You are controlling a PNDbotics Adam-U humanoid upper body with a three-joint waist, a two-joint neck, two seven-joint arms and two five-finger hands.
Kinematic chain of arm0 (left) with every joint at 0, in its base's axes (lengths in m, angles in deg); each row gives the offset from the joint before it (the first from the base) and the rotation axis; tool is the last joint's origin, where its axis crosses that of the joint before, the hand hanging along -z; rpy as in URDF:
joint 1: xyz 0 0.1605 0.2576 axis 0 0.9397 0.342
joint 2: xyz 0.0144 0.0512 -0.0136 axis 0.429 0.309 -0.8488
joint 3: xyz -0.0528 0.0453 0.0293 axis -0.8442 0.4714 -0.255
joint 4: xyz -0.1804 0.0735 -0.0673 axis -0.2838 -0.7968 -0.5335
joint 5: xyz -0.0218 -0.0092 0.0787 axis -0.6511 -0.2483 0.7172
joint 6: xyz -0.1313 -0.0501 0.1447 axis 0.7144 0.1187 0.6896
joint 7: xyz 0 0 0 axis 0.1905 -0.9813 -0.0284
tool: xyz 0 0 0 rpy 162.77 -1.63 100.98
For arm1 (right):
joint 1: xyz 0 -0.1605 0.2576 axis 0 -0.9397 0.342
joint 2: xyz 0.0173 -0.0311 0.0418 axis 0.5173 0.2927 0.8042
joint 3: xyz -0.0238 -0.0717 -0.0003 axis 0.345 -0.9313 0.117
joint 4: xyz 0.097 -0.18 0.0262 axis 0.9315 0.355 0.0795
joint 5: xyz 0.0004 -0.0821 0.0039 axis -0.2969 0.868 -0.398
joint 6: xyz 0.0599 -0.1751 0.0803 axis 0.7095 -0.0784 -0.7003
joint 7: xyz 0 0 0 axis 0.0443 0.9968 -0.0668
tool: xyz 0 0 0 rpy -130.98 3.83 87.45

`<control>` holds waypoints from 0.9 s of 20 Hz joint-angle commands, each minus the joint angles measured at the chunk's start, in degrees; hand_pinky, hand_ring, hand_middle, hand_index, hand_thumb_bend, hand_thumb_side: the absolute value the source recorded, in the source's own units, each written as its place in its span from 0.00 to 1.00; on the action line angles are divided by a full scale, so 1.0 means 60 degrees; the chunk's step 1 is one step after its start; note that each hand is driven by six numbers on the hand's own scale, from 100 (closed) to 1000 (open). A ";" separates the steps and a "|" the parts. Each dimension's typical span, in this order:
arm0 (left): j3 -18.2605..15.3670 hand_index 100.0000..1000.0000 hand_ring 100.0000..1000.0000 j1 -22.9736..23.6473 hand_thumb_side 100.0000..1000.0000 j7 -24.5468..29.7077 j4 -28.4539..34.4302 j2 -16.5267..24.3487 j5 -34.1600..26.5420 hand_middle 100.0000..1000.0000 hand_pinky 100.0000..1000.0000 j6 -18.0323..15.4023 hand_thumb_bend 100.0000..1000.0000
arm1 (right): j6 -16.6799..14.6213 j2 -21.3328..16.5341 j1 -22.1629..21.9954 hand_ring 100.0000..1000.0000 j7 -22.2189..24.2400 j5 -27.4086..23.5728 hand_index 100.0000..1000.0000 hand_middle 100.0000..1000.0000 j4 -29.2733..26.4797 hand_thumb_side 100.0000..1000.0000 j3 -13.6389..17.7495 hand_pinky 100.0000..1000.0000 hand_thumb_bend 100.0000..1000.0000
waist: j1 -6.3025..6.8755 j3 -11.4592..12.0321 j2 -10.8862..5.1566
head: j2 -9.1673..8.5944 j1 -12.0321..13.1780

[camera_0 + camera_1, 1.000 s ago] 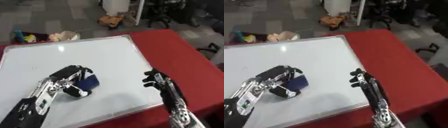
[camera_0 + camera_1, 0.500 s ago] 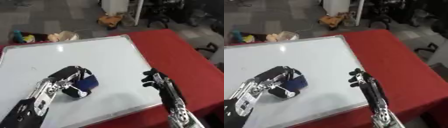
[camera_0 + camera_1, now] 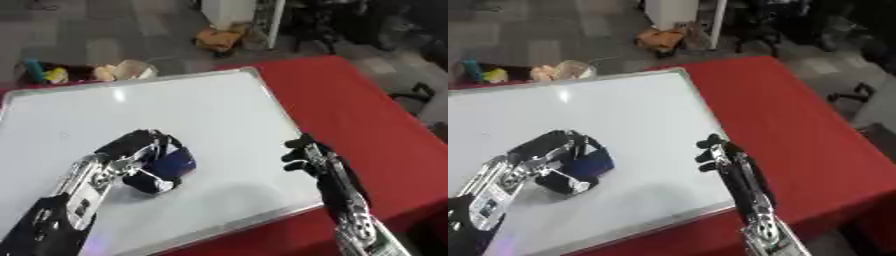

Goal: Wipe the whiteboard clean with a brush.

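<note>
A white whiteboard [image 3: 201, 110] with a silver frame lies on the red table [image 3: 350, 110]. My left hand [image 3: 131, 157] rests on the board's lower left part, its fingers and thumb curled round a dark blue brush [image 3: 171, 164] that presses on the surface. My right hand [image 3: 306, 159] hovers at the board's right edge, fingers bent and holding nothing. A faint small mark [image 3: 63, 135] shows on the board's left side.
The red table extends to the right of the board. Beyond the far edge, on the grey floor, lie coloured items [image 3: 52, 74] and a brown bag [image 3: 219, 39]. Black office chairs [image 3: 411, 95] stand at the right.
The left hand and brush stay almost in place on the board. The right hand has shifted slightly.
</note>
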 commanded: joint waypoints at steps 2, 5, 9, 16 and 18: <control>-0.0074 0.81 0.34 -0.0201 0.21 0.0159 0.0172 0.0137 0.0000 0.36 0.34 0.0000 0.32 | -0.0016 -0.0060 0.0047 0.59 0.0020 0.0042 0.65 0.42 -0.0068 0.84 0.0042 0.55 0.00 | -0.0006 -0.0004 -0.0099 | 0.0047 -0.0050; -0.0150 0.82 0.35 -0.0257 0.22 0.0272 0.0317 0.0293 -0.0016 0.37 0.35 0.0079 0.34 | -0.0018 -0.0064 0.0040 0.59 0.0013 0.0047 0.65 0.42 -0.0057 0.84 0.0051 0.55 0.00 | 0.0008 0.0007 -0.0102 | 0.0042 -0.0074; -0.0223 0.83 0.35 -0.0306 0.23 0.0371 0.0453 0.0468 -0.0022 0.39 0.36 0.0173 0.37 | -0.0023 -0.0065 0.0040 0.59 0.0012 0.0051 0.65 0.42 -0.0035 0.84 0.0058 0.55 0.00 | 0.0019 0.0024 -0.0105 | 0.0037 -0.0109; -0.0220 0.85 0.39 -0.0272 0.26 0.0501 0.0377 0.0553 0.0117 0.42 0.38 0.0111 0.41 | -0.0026 -0.0069 0.0039 0.59 0.0014 0.0050 0.65 0.42 -0.0037 0.84 0.0070 0.55 0.00 | 0.0018 0.0030 -0.0107 | 0.0027 -0.0154; -0.0207 0.85 0.39 -0.0261 0.26 0.0542 0.0350 0.0553 0.0164 0.43 0.39 0.0058 0.41 | -0.0028 -0.0069 0.0039 0.59 0.0012 0.0047 0.65 0.42 -0.0037 0.84 0.0072 0.55 0.00 | 0.0019 0.0030 -0.0109 | 0.0030 -0.0169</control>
